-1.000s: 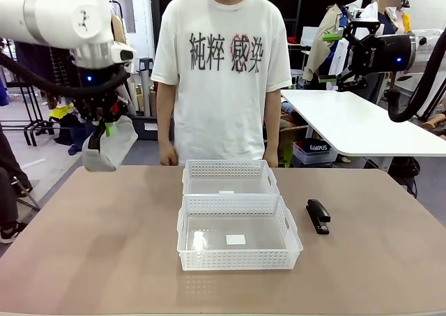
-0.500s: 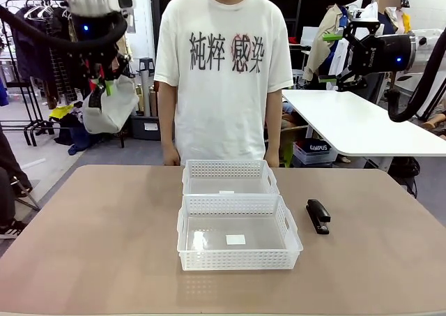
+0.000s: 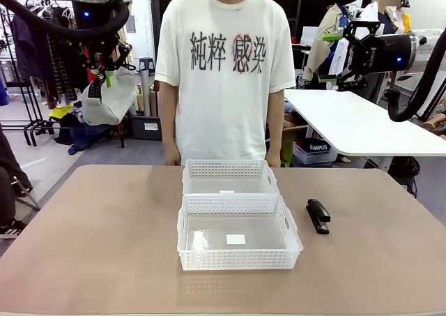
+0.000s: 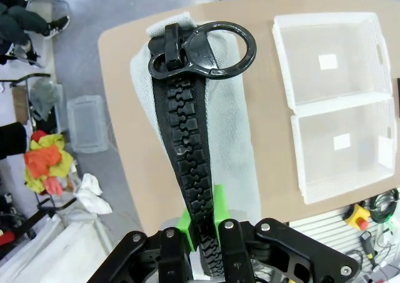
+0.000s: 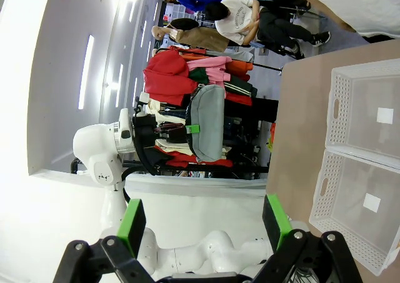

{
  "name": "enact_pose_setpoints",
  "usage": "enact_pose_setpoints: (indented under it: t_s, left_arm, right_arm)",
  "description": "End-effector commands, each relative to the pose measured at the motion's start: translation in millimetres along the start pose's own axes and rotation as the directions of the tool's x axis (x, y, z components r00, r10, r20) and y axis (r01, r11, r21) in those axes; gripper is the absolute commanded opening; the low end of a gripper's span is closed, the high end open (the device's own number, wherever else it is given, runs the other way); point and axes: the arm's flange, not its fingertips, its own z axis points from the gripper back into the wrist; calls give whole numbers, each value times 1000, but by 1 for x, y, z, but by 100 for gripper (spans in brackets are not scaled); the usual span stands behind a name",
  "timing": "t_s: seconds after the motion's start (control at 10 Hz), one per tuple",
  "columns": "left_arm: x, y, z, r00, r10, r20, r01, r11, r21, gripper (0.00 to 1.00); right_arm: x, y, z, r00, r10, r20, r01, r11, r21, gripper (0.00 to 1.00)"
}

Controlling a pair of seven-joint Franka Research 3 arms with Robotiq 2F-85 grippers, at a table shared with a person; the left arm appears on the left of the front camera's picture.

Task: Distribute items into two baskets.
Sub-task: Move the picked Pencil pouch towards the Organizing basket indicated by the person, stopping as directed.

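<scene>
My left gripper (image 3: pixel 103 79) hangs high above the table's far left corner, shut on the top of the grey pouch (image 3: pixel 109 104), which dangles below it. In the left wrist view the pouch (image 4: pixel 234 127) runs up from the shut gripper (image 4: pixel 201 223), its black zipper and ring pull facing the camera. Two white lattice baskets sit end to end at the table's middle: the far basket (image 3: pixel 226 168) and the near basket (image 3: pixel 237 259), both holding nothing. The black stapler (image 3: pixel 318 215) lies on the table right of the near basket. My right gripper (image 3: pixel 343 38) is raised at the far right, open with nothing in it.
A person in a white T-shirt (image 3: pixel 223 65) stands at the far edge behind the baskets, arms down. A white table (image 3: pixel 355 124) stands behind on the right. Bare brown tabletop (image 3: pixel 97 239) spreads left of the baskets.
My left arm has lifted the pouch from just above the table's far left edge to well above it, with almost no sideways drift. The right arm, baskets and stapler have not moved.
</scene>
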Motion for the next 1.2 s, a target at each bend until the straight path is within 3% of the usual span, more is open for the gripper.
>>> enact_pose_setpoints:
  t_s: [0.0,1.1]
  left_arm:
    - [-2,3,-3,1000,0,12,0,1000,-4,0]
    - [-2,3,-3,1000,0,12,0,1000,-4,0]
  right_arm:
    - [0,0,0,1000,10,-1,-10,1000,2,100]
    - [0,0,0,1000,10,-1,-10,1000,2,100]
